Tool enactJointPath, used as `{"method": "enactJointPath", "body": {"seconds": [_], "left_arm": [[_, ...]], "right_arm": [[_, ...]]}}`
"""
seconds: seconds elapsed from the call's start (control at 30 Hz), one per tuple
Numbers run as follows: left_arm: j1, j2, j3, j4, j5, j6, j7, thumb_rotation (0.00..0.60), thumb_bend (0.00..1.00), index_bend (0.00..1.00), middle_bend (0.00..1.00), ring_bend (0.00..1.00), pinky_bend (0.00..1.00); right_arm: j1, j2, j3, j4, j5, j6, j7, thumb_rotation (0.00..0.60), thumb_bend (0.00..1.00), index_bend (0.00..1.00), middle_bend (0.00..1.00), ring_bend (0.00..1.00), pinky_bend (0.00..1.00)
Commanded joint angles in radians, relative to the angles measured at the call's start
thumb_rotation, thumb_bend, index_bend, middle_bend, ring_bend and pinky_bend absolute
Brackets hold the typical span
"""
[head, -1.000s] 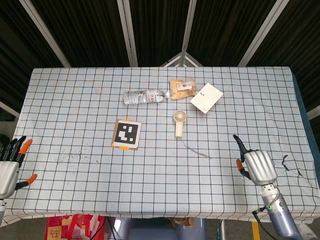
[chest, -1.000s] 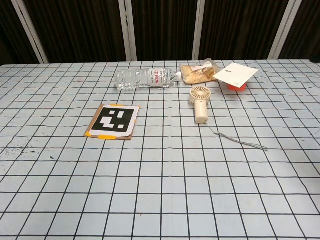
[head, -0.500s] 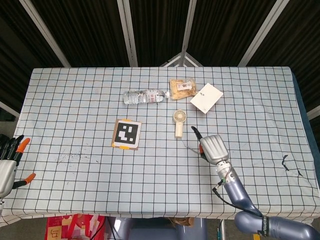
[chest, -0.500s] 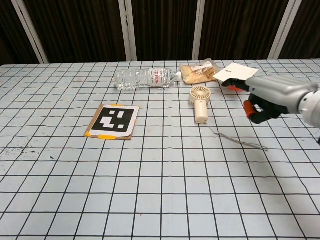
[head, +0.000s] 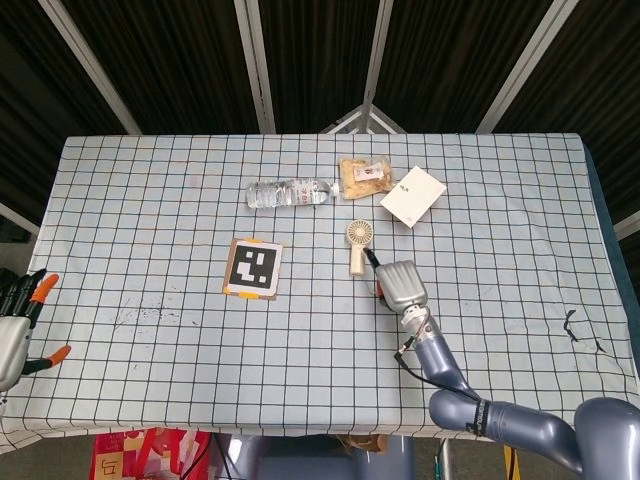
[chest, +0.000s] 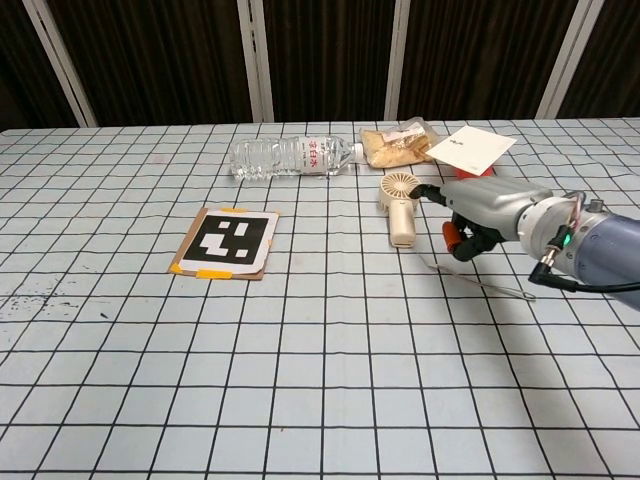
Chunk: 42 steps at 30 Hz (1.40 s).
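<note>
left hand: we're seeing the left hand (head: 15, 325) only in the head view, hanging off the table's (head: 150, 200) left edge with its fingers spread and nothing in them.

marker: a black-and-white marker card (head: 254, 268) is lying flat, left of centre, well apart from both hands.

bottle: a clear bottle (head: 288, 192) is lying on its side at the back, cap end just beside a snack bag (head: 363, 177).

fan: the fan (head: 358, 246) is lying flat near the middle, round head toward the far side and handle pointing at us. A thin cord (chest: 478, 281) is trailing off to its right.

right hand: we're watching the right hand (head: 396, 284) hovering just beside the fan's handle, fingertips pointing toward it. It's holding nothing, fingers loosely apart and a bit curled; we're not seeing any contact with the fan.

handling: we're guessing the fan is light, stiff plastic, smooth and maybe a bit slippery, so it'll likely slide on the cloth if it gets nudged. The handle is looking like the place to grab; the grille head looks like the more breakable part.

card: a white card (head: 413, 196) is sitting at the back right. In the chest view something orange (chest: 472, 172) is peeking out beneath it.

views: the head view is giving us the left hand and the whole layout from above. The chest view is missing that hand, but it's showing the right hand's height over the cloth, the gap to the fan and the orange tips of its fingers (chest: 452, 240).
</note>
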Motion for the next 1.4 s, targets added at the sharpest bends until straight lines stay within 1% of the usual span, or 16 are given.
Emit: {"method": "enactJointPath", "body": {"seconds": [0.03,0.2,0.93,1.4], "left_arm": [[-0.001,0.001,0.0,-0.001,-0.001,-0.001,-0.001,0.6,0.09,0.0,0.0,0.0,0.0],[-0.003,0.002,0.0,-0.005,-0.004,-0.006,-0.003,0.6,0.09,0.0,0.0,0.0,0.0],[-0.006,0.003,-0.002,-0.008,-0.015,-0.011,-0.006,0.6,0.09,0.0,0.0,0.0,0.0],[-0.008,0.005,-0.003,-0.009,-0.019,-0.013,-0.011,0.6,0.09,0.0,0.0,0.0,0.0]], "right_arm": [[0.015,-0.018,-0.002,0.03,0.014,-0.007,0.019,0.6,0.82,0.0,0.82,0.89,0.87],[0.028,-0.029,-0.014,0.05,0.016,-0.006,0.031,0.6,0.82,0.0,0.82,0.89,0.87],[0.067,-0.053,-0.026,0.093,0.052,0.004,0.056,0.6,0.82,0.0,0.82,0.89,0.87],[0.07,-0.068,-0.039,0.112,0.077,0.003,0.057,0.6,0.82,0.0,0.82,0.89,0.87]]}}
